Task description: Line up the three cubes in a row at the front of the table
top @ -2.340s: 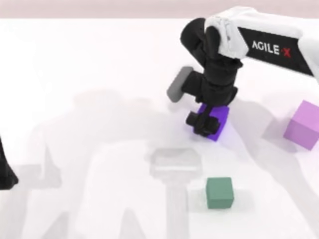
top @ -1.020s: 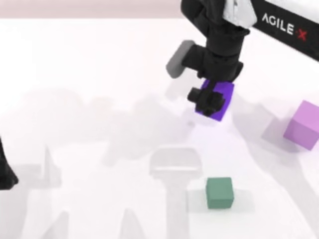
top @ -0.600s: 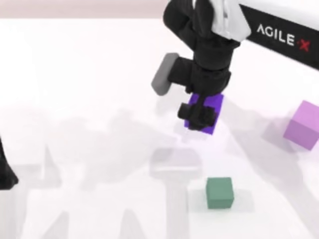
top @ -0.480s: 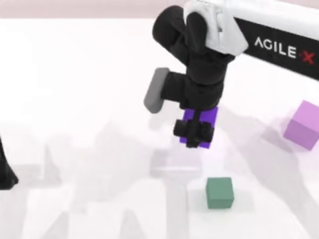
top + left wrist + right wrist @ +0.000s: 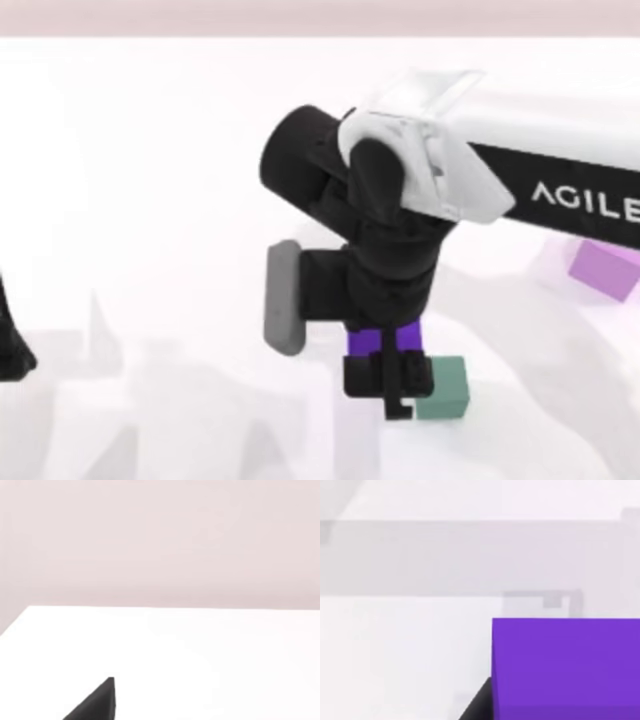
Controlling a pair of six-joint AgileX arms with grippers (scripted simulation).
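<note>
My right gripper (image 5: 388,385) is shut on the deep violet-purple cube (image 5: 366,340), which hangs over the front of the table (image 5: 150,180), just left of the teal-green cube (image 5: 448,388). In the right wrist view the purple cube (image 5: 565,667) fills the lower corner, with one dark finger (image 5: 479,705) pressed to its side. The lilac-pink cube (image 5: 605,270) sits at the right, partly hidden behind the right arm. My left arm (image 5: 8,355) is parked at the left edge; one finger (image 5: 97,705) shows, set wide over bare table.
The right arm's white forearm (image 5: 560,170) and black wrist (image 5: 380,240) stretch from the right across the middle of the table. A grey camera block (image 5: 283,298) juts out to the wrist's left. The pinkish-beige edge strip (image 5: 300,18) runs along the back.
The right gripper has carried the purple cube from the table's middle toward the front, ending just left of the teal-green cube. The arm now covers part of the lilac-pink cube. The left arm stayed still.
</note>
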